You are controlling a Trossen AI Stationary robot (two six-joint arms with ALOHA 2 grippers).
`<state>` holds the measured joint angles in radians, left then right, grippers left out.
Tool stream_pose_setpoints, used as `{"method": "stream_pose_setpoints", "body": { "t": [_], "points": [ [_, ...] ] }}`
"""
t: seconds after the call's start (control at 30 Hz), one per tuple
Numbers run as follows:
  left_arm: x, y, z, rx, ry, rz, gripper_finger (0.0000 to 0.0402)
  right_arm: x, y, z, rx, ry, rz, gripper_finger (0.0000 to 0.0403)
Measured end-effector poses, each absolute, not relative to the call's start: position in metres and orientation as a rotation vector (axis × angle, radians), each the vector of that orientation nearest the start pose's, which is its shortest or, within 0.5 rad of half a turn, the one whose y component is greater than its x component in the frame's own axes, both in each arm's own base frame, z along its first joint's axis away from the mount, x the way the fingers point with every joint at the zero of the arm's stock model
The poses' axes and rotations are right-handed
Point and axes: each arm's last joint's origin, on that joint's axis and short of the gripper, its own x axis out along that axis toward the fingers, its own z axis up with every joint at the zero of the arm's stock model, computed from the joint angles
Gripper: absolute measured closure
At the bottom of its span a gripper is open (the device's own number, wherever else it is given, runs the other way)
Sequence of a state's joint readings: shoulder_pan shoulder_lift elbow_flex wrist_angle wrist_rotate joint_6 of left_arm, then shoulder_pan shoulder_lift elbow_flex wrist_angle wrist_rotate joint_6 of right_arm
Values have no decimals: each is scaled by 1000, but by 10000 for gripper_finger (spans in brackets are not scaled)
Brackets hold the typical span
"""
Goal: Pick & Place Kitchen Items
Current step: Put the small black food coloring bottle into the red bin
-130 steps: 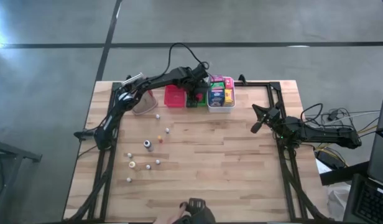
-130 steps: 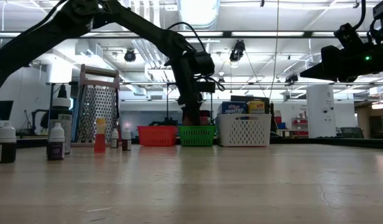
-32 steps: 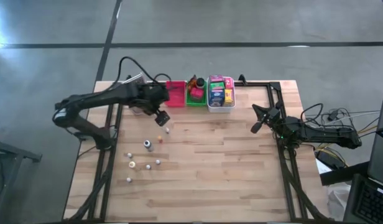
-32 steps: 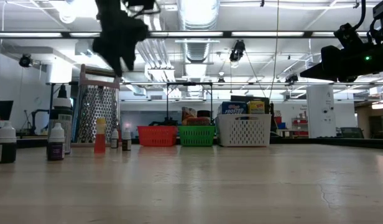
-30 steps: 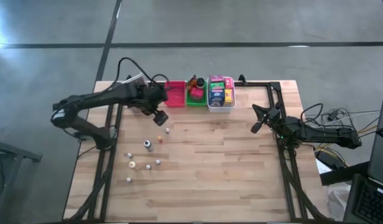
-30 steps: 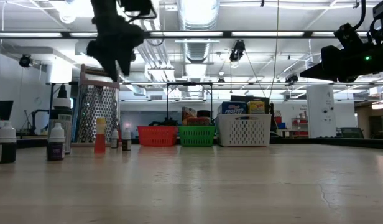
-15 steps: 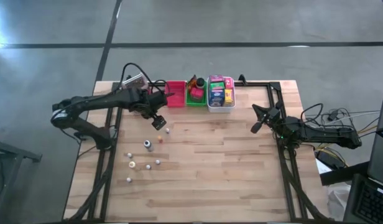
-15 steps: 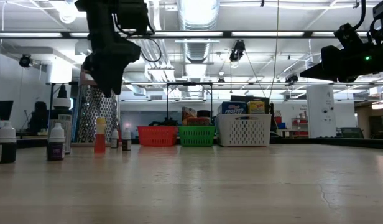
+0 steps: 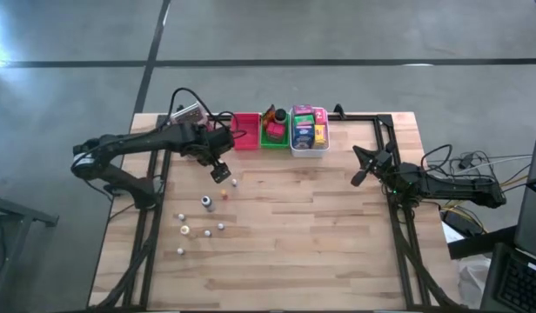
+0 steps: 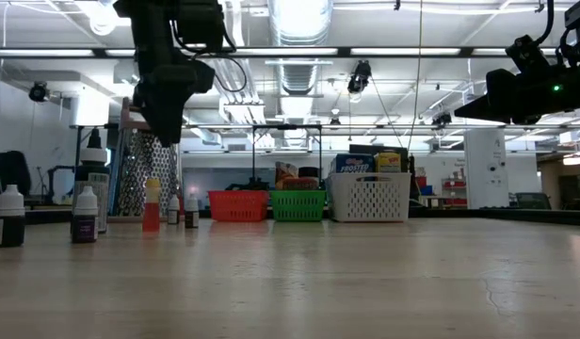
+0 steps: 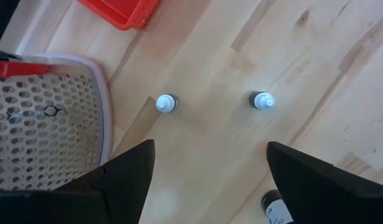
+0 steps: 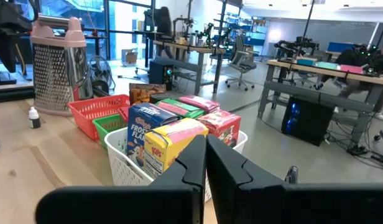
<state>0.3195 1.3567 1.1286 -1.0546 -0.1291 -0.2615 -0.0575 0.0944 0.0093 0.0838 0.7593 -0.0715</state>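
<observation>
My left gripper (image 9: 220,171) hangs open above the table's far left, fingers pointing down, holding nothing. In the left wrist view its fingers (image 11: 129,180) frame two tiny white-capped bottles (image 11: 166,103) (image 11: 263,100) standing upright on the wood beyond the fingertips. More small bottles (image 9: 207,202) stand nearer the front. An orange bottle (image 10: 152,207) shows below my left gripper (image 10: 163,113) in the low view. Packets fill the white tray (image 9: 309,146). My right gripper (image 9: 364,174) waits shut at the right edge, level above the table.
A metal grater (image 11: 42,118) stands close beside the left gripper, toward the far left. A red tray (image 9: 245,132), a green tray (image 9: 272,137) and the white tray line the far edge. Bare wood stretches across the middle and right of the table (image 9: 311,226).
My left gripper has risen, moved toward the bottles and drifted a little toward the near edge, rolling about its own pointing line. It stays open. In the last half second it has kept still.
</observation>
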Motion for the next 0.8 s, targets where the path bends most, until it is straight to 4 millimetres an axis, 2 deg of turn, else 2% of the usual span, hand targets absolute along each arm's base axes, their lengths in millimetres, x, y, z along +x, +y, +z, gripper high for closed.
{"method": "stream_pose_setpoints", "body": {
  "t": [0.17, 0.6, 0.8],
  "points": [
    [231, 81, 273, -295, 1229, 528, 87, 94, -25, 167, -68, 30, -816, 394],
    [231, 87, 266, -299, 1213, 522, 87, 94, -25, 167, -68, 30, -817, 394],
    [227, 105, 264, -325, 1182, 573, 87, 94, -25, 167, -68, 30, -816, 394]
  ]
}}
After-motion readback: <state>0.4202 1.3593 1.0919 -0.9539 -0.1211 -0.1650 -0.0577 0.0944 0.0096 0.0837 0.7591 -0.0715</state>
